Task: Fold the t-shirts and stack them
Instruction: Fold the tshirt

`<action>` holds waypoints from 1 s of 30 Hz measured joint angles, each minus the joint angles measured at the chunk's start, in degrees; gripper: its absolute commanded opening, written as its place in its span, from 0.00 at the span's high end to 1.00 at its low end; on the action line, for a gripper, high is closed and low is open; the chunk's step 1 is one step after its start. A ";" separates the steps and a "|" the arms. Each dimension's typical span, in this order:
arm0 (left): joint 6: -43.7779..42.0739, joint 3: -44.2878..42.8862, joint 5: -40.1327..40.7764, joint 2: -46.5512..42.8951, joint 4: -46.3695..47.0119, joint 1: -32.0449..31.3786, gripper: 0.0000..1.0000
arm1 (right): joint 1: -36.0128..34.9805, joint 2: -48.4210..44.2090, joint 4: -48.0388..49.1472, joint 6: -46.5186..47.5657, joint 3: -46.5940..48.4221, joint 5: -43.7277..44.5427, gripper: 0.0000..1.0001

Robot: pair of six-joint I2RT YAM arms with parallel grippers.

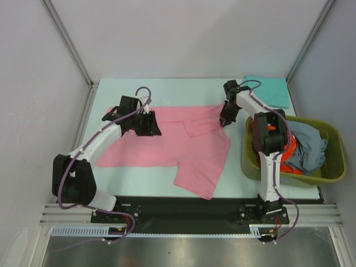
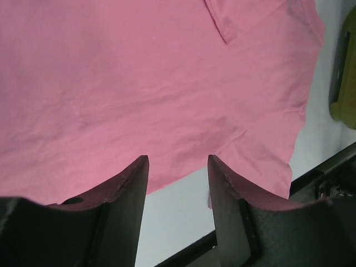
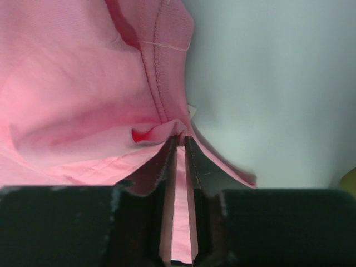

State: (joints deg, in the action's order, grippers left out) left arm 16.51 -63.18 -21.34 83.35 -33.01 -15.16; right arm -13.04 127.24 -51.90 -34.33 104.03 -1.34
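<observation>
The left gripper (image 1: 151,127) hovers over the far left part of the pink cloth t-shirt (image 1: 178,147). In the left wrist view its two dark fingers (image 2: 130,189) stand spread apart with nothing between them, only pink cloth and a strip of pale table (image 2: 172,222) showing in the gap.

The pink cloth t-shirt lies spread across the middle of the pale flat table (image 1: 139,178), mostly flat. One sleeve points toward the near edge and a loose fold sits on its far right part.

At the far right edge of that shirt the right gripper (image 1: 224,122) points down onto the cloth. In the right wrist view its fingers (image 3: 167,167) are almost pressed together and pinch a small bunched fold of the pink hem at their tips, with bare table to the right of them.

A folded teal cloth t-shirt (image 1: 270,90) lies flat at the far right corner of the table, apart from the pink one.

On the right side stands an olive-green plastic basket (image 1: 303,179). Inside it lie a crumpled orange-red cloth t-shirt (image 1: 289,156) and, to its right, a crumpled grey-blue cloth t-shirt (image 1: 308,144), the two touching. The right arm partly hides the basket's left side.
</observation>
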 measured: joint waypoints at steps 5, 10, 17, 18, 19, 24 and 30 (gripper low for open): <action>-0.50 -1.53 0.17 0.96 -0.24 -3.78 0.44 | 0.04 -0.07 0.22 0.07 -0.17 -0.22 1.00; -1.09 -4.35 0.96 4.33 -0.07 -8.24 0.29 | 0.04 -1.57 0.09 -0.63 -3.37 -1.46 1.00; -1.11 -9.55 7.67 14.97 4.09 -16.57 0.53 | 0.24 -5.46 0.92 -1.70 -8.55 -4.83 1.00; -1.18 -10.25 8.81 16.65 5.16 -17.62 0.54 | 0.26 -5.49 1.11 -1.68 -8.74 -5.20 1.00; -1.05 -11.34 9.92 18.71 5.73 -18.43 0.55 | 0.33 -5.49 1.42 -1.68 -8.94 -5.51 1.00; -0.09 -20.48 14.88 30.51 6.99 -21.05 0.49 | 1.20 -5.49 1.84 -1.60 -9.22 -6.14 1.00; 1.03 -27.10 20.41 36.96 5.70 -21.99 0.60 | 2.16 -5.46 2.05 -1.01 -9.18 -6.69 1.00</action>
State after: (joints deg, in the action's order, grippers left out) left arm 17.54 -90.28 -0.93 120.31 -27.31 -37.15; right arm -10.87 121.78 -49.84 -35.33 94.85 -8.03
